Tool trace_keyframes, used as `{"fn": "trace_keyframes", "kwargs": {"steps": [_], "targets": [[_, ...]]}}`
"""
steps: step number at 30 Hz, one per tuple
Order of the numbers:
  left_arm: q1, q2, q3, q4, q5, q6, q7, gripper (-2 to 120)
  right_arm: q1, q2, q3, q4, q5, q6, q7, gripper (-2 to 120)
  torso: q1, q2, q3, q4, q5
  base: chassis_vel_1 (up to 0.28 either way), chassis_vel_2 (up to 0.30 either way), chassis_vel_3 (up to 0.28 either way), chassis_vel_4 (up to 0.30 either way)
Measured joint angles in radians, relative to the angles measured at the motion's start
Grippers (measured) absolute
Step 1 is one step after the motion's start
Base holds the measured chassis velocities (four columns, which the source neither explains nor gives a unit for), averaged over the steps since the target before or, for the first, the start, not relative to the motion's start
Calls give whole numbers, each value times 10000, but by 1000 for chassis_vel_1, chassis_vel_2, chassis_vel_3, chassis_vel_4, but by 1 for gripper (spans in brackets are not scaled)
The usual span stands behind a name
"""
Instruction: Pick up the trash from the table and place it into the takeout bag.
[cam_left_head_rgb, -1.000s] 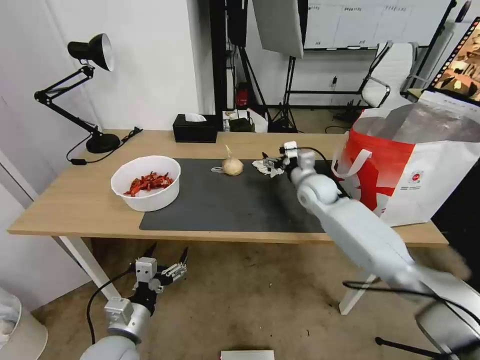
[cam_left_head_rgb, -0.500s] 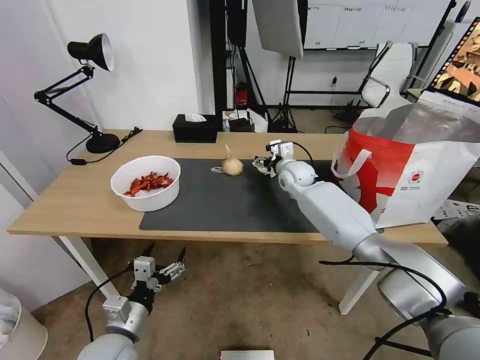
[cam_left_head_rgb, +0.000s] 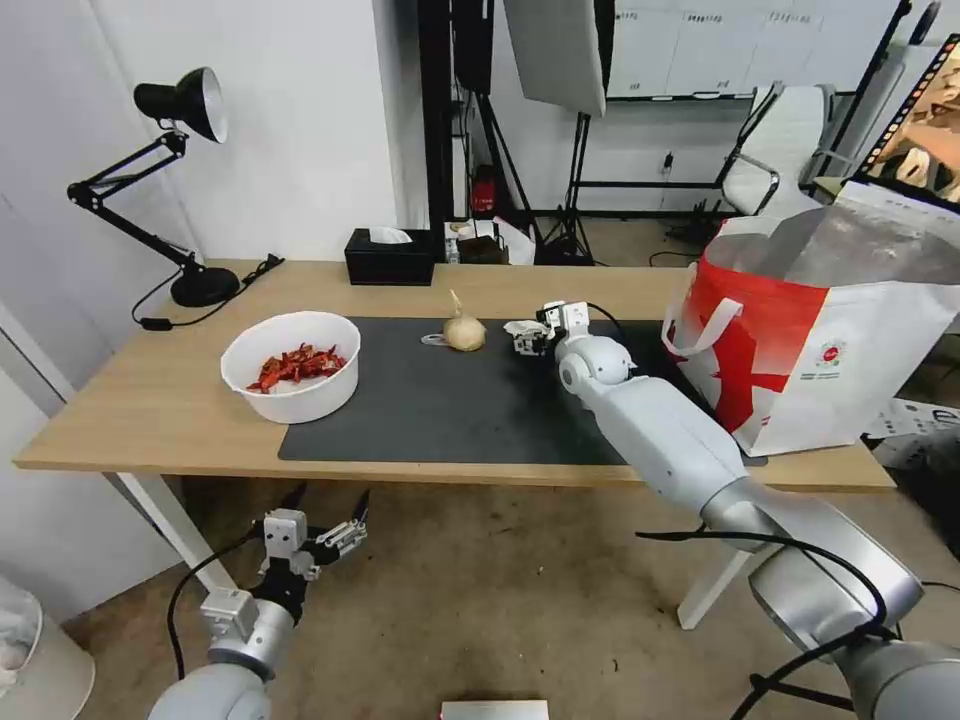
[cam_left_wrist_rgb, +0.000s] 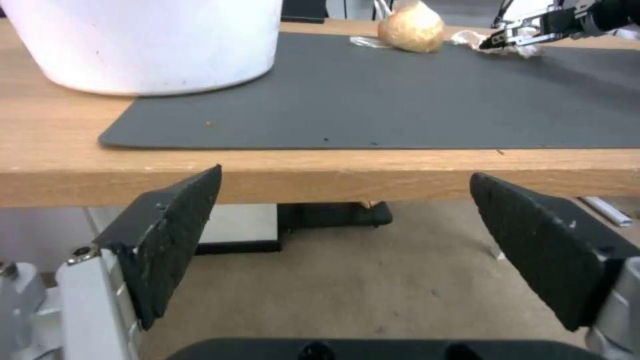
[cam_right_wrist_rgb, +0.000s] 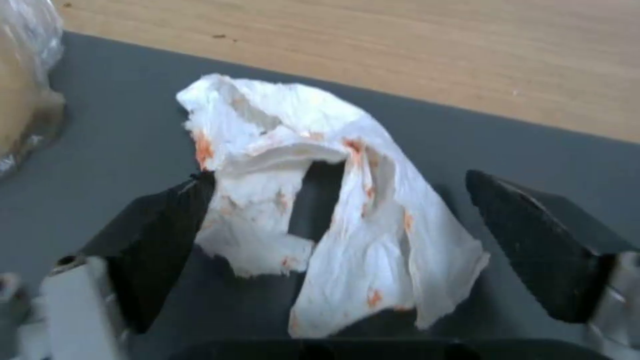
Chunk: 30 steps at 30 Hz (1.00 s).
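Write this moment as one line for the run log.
right gripper: open, around crumpled white paper on mat | left gripper: open, parked below table edge | takeout bag: on table, robot's right

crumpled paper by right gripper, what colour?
White with orange-red stains; clearest in the right wrist view: crumpled paper.

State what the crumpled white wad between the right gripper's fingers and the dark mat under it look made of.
Crumpled white wad: thin tissue paper or napkin, matte, by its soft creases, torn edges and orange stains. Dark grey mat: probably rubber or felt-like sheet; flat, matte, no glare. The right gripper is open around the wad.
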Motion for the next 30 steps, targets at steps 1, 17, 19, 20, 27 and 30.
{"fn": "trace_keyframes", "kwargs": {"steps": [1, 17, 19, 20, 27, 30], "targets": [[0, 0, 0, 0, 0, 0, 0, 100, 0, 0, 0, 0, 0, 0, 0, 92, 0, 0, 0, 0, 0, 0, 0, 0, 0], [2, -14, 55, 38, 30, -14, -1, 100, -119, -108, 184, 134, 263, -87, 8, 34, -1, 2, -1, 1, 0, 0, 0, 0, 0], [2, -14, 58, 35, 33, -16, -3, 100, -156, -164, 199, 259, 374, -95, 47, 25, 0, 1, 0, 0, 0, 0, 0, 0, 0], [2, -14, 58, 35, 33, -16, -3, 100, -156, -164, 199, 259, 374, -95, 47, 25, 0, 1, 0, 0, 0, 0, 0, 0, 0], [-12, 67, 98, 33, 62, -16, -13, 100, -670, -685, 417, 1691, 726, 55, 482, 0, 0, 1, 0, 1, 1, 0, 0, 0, 0], [-17, 91, 86, 1, 53, -15, -23, 100, -927, -1113, 458, 2646, 900, 146, 662, 0, 0, 1, 1, 0, 0, 0, 0, 0, 0]]}}
